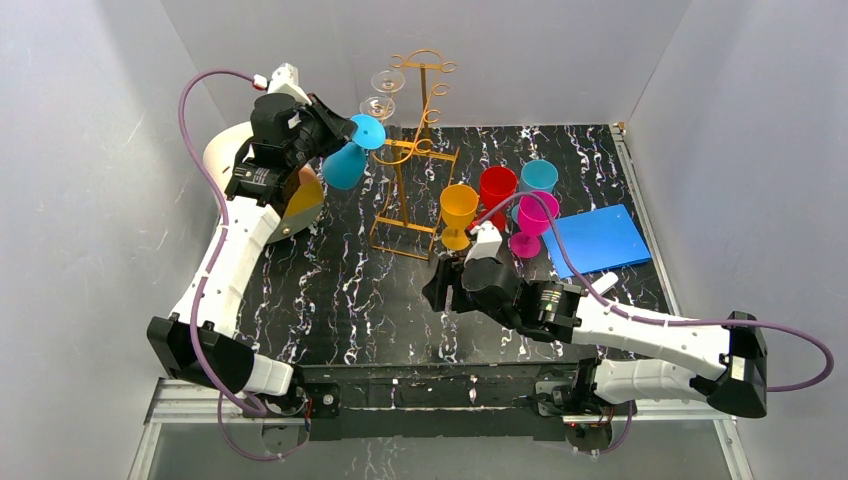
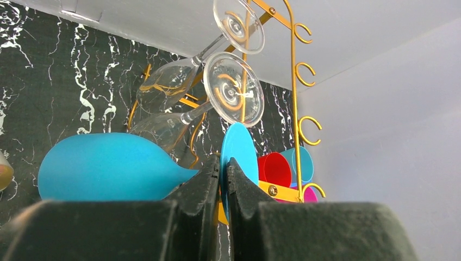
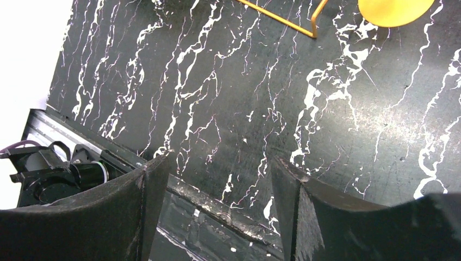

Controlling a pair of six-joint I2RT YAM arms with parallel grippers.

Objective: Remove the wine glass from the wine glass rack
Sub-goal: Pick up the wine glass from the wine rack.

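Observation:
The wine glass rack is a tall golden wire frame at the back of the table, and its upright also shows in the left wrist view. Two clear wine glasses hang from its upper left arms. A blue wine glass is tilted to the left of the rack, its bowl down to the left. My left gripper is shut on the rim of its round foot, close to a lower rack arm. My right gripper stands open over bare table, holding nothing.
Yellow, red, teal and magenta goblets stand right of the rack, beside a flat blue sheet. A cream-and-orange round box sits behind the left arm. Grey walls close in on three sides.

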